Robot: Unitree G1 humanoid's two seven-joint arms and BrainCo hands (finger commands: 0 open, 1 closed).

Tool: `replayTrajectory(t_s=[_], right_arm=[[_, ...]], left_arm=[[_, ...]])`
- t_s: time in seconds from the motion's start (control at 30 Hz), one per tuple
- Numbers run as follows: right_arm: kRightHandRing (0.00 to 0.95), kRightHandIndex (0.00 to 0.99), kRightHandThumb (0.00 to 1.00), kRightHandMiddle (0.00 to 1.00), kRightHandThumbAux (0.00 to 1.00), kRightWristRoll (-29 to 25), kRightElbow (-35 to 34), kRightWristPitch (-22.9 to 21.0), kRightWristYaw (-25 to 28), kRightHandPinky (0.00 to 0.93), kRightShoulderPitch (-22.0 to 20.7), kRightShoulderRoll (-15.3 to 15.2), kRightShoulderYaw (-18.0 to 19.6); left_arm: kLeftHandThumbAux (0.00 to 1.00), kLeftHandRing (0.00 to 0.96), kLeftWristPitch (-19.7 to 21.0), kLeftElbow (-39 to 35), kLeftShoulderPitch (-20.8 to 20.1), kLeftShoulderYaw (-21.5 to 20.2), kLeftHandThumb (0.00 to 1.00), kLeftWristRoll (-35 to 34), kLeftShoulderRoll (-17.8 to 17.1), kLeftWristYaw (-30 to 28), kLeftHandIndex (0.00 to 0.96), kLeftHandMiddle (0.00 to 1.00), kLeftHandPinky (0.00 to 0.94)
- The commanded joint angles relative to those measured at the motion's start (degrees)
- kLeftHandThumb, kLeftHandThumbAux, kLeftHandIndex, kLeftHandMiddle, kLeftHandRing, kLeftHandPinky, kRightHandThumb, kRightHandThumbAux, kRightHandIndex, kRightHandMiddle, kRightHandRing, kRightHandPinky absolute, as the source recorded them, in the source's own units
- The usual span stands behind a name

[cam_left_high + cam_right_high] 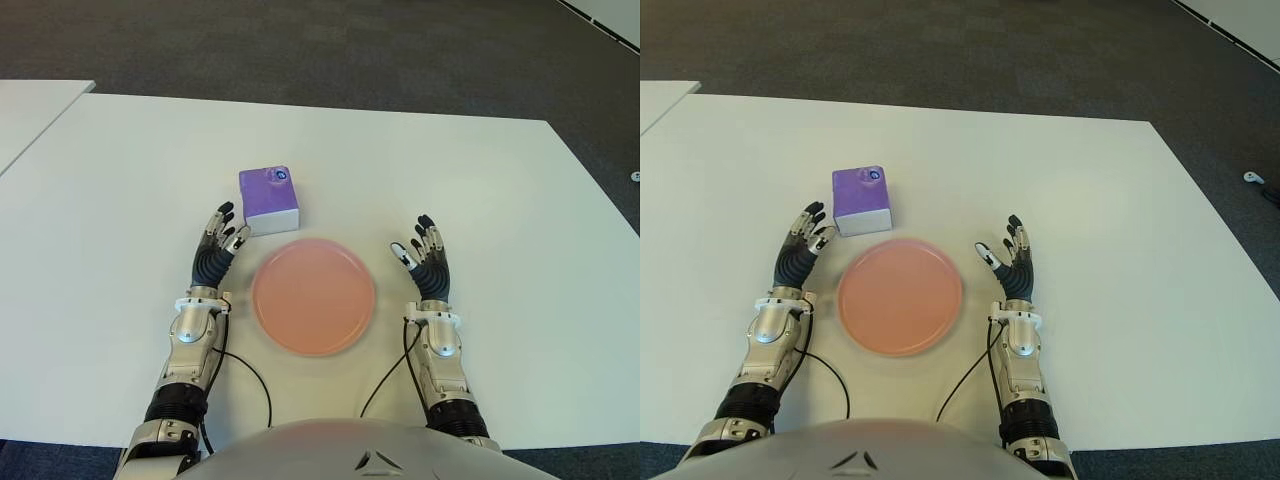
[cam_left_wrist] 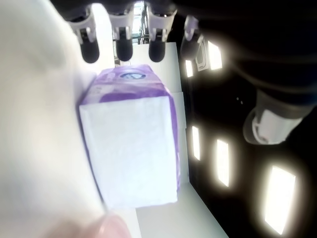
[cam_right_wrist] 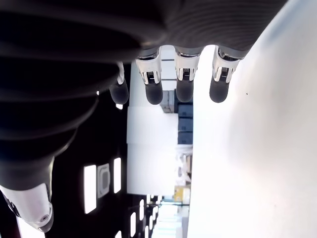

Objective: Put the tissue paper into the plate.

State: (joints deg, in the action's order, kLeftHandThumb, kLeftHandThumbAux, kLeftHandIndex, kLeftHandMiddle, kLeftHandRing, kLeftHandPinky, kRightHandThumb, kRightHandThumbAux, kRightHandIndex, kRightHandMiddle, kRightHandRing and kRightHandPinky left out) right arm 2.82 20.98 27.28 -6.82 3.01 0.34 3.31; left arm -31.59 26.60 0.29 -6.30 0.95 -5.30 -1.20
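Observation:
A purple and white tissue paper box (image 1: 270, 199) stands on the white table (image 1: 500, 220), just beyond the upper left rim of the round pink plate (image 1: 313, 296). My left hand (image 1: 222, 240) is to the left of the plate, fingers spread and empty, its fingertips (image 2: 123, 49) a short way from the box's near side (image 2: 131, 148). On the plate's right side my right hand (image 1: 422, 250) is open too, with nothing between its fingers (image 3: 184, 89). Nothing lies in the plate.
A second white table (image 1: 30, 110) adjoins at the far left. Dark carpet (image 1: 320, 50) lies beyond the table's far edge. Black cables (image 1: 250, 385) run from both wrists along the table near its front edge.

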Motion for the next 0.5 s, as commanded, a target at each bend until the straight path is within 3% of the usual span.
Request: replayTrajectory(t_s=[0.03,0.5], right_arm=[[0.000,0.000,0.039,0.000,0.612,-0.3,4.8,-6.2,0.3,0.000,6.3,0.2,0.3],[0.000,0.000,0.071,0.000,0.619,-0.8,5.5,-8.4,1.3,0.000,6.0,0.1,0.3]], left_arm=[[0.490,0.000,0.6,-0.2,1.0,-0.1,0.000,0.6,-0.1,1.1,0.000,0.000,0.000],[0.493,0.000,-0.2,-0.7,1.2,-0.2,0.000,1.0,-1.2,1.1,0.000,0.000,0.000]])
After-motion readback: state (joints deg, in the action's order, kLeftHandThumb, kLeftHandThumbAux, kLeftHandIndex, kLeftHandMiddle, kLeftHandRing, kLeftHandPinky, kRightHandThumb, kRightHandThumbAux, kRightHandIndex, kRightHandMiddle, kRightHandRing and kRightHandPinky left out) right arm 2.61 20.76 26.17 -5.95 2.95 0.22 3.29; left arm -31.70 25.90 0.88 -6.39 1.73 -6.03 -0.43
